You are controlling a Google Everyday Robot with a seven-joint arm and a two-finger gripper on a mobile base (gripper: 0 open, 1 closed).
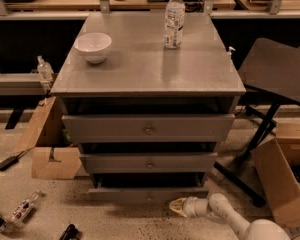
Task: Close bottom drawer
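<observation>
Low by the floor, the gripper (178, 207), pressed together, sits just beside the bottom drawer (130, 194). Its part-open front lies at the gripper's 11 o'clock, running 9 to 3. Closing it likely means pushing toward 12.

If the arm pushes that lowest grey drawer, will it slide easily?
Probably: the small grey bottom drawer sits level, only slightly out. It looks rigid, unlikely to flex. The pale gripper, low before its right half, might skew it pushing off-centre.
</observation>
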